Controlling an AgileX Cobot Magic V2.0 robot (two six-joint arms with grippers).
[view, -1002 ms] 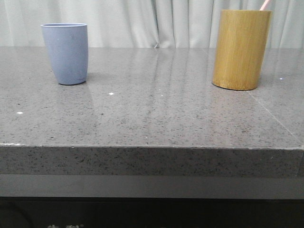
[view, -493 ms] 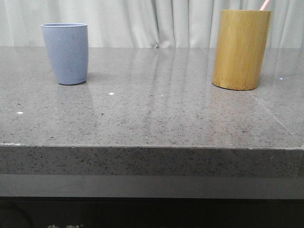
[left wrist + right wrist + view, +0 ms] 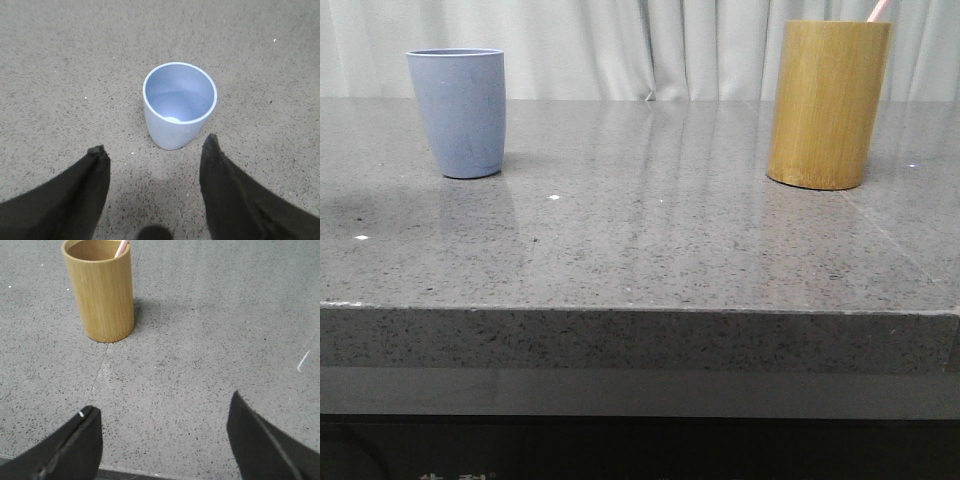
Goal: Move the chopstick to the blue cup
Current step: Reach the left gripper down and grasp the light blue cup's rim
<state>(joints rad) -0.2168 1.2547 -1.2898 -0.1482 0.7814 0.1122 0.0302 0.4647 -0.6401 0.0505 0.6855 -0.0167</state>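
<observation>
The blue cup [image 3: 457, 112] stands upright at the back left of the grey stone table; it is empty in the left wrist view [image 3: 179, 106]. A tall yellow-brown wooden cylinder [image 3: 828, 104] stands at the back right, with a pink-and-white chopstick tip [image 3: 879, 10] poking above its rim; the tip also shows in the right wrist view [image 3: 121, 247]. My left gripper [image 3: 155, 147] is open and empty, above the table just short of the cup. My right gripper [image 3: 162, 407] is open and empty, well short of the cylinder [image 3: 100, 289]. Neither gripper shows in the front view.
The table's front edge [image 3: 640, 312] runs across the front view, with a dark cabinet below. A pale curtain [image 3: 650, 45] hangs behind the table. A seam in the stone [image 3: 895, 240] runs from the cylinder toward the front right.
A faint shadow has appeared on the table at the left, in front of the blue cup. The cup and the cylinder have not moved.
</observation>
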